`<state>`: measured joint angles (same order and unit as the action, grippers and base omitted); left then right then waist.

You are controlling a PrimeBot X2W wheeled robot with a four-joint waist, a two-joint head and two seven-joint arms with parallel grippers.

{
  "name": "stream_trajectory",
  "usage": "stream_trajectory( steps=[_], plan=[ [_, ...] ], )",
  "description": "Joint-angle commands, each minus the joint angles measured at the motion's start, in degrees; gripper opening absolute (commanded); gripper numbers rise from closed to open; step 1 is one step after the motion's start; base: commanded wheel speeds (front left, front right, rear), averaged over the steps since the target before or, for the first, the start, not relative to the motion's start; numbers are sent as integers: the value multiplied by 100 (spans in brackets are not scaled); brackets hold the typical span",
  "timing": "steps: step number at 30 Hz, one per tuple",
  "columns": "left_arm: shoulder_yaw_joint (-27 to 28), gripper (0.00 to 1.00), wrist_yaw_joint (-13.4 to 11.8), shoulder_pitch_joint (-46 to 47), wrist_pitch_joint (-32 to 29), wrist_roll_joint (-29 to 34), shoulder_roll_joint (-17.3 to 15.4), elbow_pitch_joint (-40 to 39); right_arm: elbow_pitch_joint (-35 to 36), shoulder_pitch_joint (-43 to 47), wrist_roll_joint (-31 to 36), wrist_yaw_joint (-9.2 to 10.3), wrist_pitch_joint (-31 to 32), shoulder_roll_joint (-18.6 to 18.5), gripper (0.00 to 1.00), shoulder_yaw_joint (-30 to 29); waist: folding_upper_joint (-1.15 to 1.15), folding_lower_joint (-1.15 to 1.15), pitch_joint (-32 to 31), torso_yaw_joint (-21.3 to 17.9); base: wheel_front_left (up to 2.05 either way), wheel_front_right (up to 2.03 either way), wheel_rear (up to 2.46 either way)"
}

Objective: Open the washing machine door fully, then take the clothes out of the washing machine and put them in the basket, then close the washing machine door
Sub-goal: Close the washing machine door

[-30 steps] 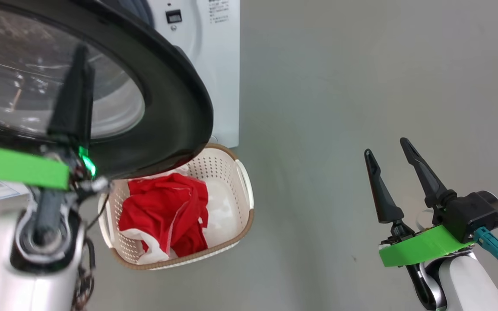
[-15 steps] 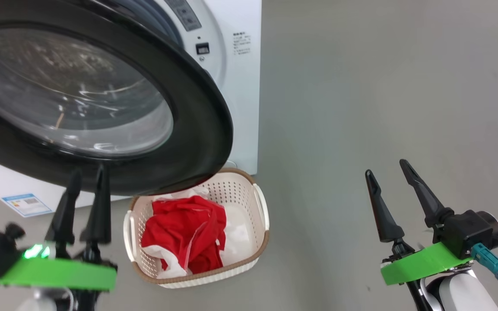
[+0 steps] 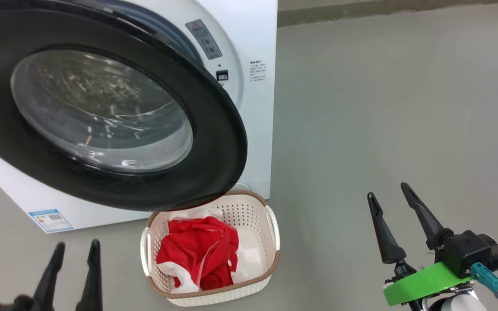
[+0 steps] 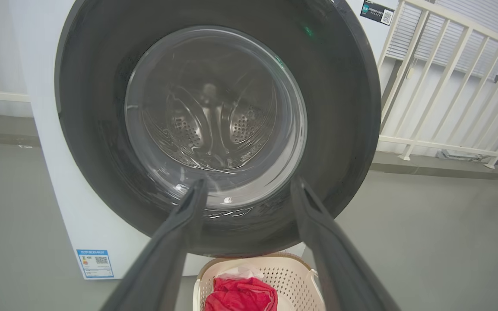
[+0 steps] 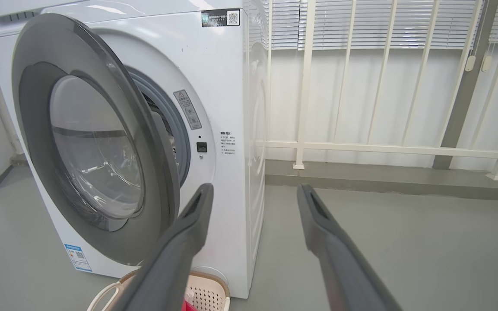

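Grey floor (image 3: 382, 108) runs to a white railing (image 5: 361, 149) by the far wall. The washing machine (image 3: 259, 129) bears a blue label sticker (image 3: 50, 220), print unreadable. The washing machine door (image 3: 102, 112) stands ajar; the clothes (image 3: 197, 255) lie in the basket (image 3: 253, 210) below it. The left tool (image 3: 77, 243) and right tool (image 3: 387, 190) gape, empty.

Warning triangle on grey label (image 3: 204, 39) of washing machine (image 3: 259, 129); other print illegible.
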<state>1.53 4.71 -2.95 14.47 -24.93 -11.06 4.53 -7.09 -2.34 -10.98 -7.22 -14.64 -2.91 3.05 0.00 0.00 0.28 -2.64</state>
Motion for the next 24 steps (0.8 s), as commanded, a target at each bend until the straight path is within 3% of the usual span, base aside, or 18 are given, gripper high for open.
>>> stream_trajectory(
  steps=[1,9,21,22,23,24],
  plan=[
    [328,100,87,53,51,159,18,-59,156,-66,24,-26,-36,-4,100,146,0,0,-67,41,0,0,0],
    [713,100,178,-108,52,823,421,83,173,-31,33,-26,-36,-1,100,185,0,0,-96,94,0,0,0],
    [864,100,260,-88,52,1150,588,212,107,-86,9,-26,-36,0,100,193,0,0,-62,186,0,0,0],
    [853,100,263,-85,52,1169,596,225,90,-103,-30,-26,-36,0,86,215,0,0,-60,203,0,0,0],
    [840,100,266,-80,52,1183,604,232,71,-127,-82,-26,-36,0,55,230,0,0,-57,223,0,0,0],
    [829,100,268,-79,52,1191,613,243,50,-160,-132,-26,-36,0,39,240,0,0,-54,243,0,0,0]
  ],
)
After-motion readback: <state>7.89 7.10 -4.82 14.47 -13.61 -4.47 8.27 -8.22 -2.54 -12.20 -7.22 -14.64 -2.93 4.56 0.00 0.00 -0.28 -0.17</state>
